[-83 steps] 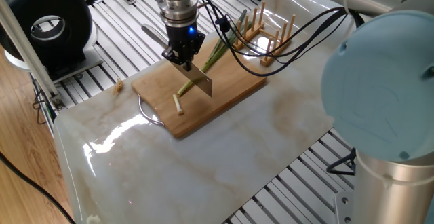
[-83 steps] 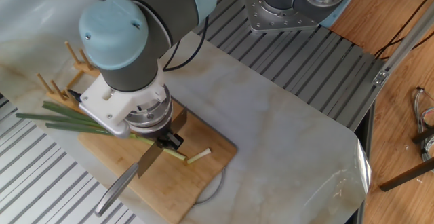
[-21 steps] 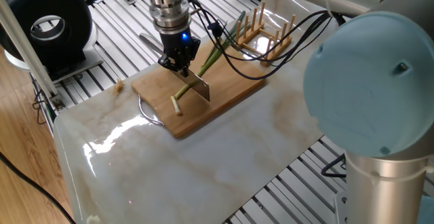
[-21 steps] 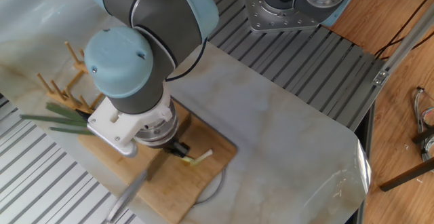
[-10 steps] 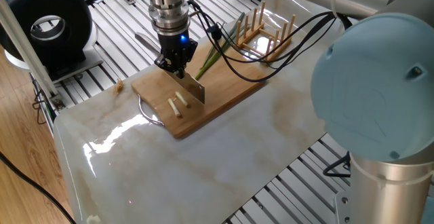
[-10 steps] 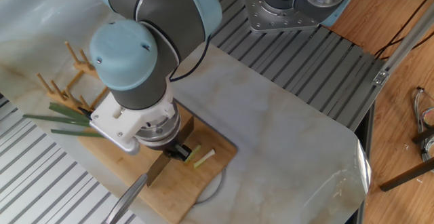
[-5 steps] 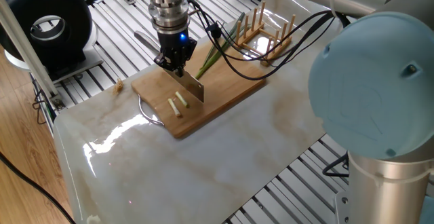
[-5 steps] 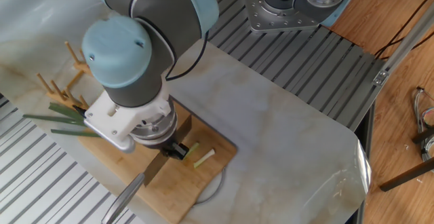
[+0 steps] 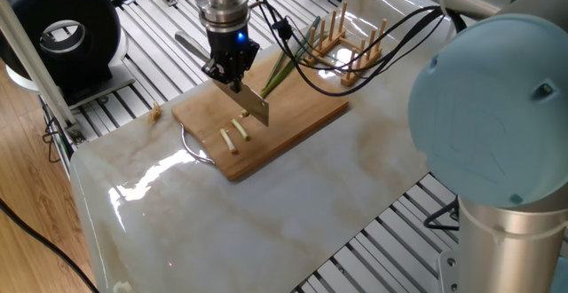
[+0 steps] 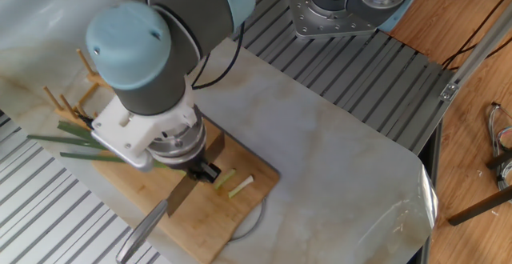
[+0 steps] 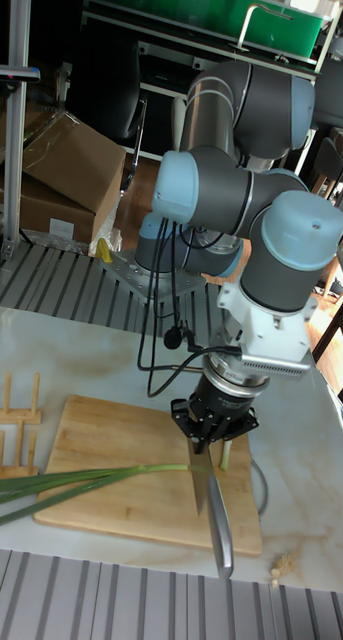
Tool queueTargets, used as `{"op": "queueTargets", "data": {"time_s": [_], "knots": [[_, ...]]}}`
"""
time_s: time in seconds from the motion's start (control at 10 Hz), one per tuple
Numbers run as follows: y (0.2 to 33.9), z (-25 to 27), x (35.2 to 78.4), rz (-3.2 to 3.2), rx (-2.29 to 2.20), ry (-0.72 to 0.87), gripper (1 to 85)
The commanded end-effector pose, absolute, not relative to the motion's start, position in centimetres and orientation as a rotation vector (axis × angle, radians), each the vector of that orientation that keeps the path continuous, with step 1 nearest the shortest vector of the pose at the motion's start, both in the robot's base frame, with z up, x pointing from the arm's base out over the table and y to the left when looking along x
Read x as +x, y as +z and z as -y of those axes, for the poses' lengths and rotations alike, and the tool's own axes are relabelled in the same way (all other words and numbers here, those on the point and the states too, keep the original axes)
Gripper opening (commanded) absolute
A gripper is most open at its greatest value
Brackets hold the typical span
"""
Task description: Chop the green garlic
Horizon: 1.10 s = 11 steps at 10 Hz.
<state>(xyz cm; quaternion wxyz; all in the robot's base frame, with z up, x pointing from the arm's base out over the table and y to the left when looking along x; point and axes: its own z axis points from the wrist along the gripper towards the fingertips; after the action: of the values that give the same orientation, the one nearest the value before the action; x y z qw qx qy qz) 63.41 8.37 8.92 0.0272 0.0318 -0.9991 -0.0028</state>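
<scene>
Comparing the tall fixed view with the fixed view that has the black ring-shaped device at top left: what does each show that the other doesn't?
Only the tall view clearly shows the green garlic stalk lying across the cutting board, plus the cardboard boxes behind.

Only the other view shows two separate cut pieces lying apart on the board, and the black ring-shaped device.

Both show the gripper shut on the knife, blade raised off the board, and the wooden peg rack.

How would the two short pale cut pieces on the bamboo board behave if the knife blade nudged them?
The two short pale cut pieces look like small round sticks, so they would probably roll or skid across the bamboo board. They look light; the knife blade could easily flick them off.
</scene>
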Motion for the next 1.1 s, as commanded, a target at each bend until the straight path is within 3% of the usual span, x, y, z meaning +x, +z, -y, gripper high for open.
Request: {"op": "queueTargets", "data": {"time_s": [0.0,1.0], "knots": [[10.0,-7.7,63.8,3.101,0.096,-0.032,1.3],[8.4,-3.8,65.0,3.151,0.139,-0.010,1.3]]}}
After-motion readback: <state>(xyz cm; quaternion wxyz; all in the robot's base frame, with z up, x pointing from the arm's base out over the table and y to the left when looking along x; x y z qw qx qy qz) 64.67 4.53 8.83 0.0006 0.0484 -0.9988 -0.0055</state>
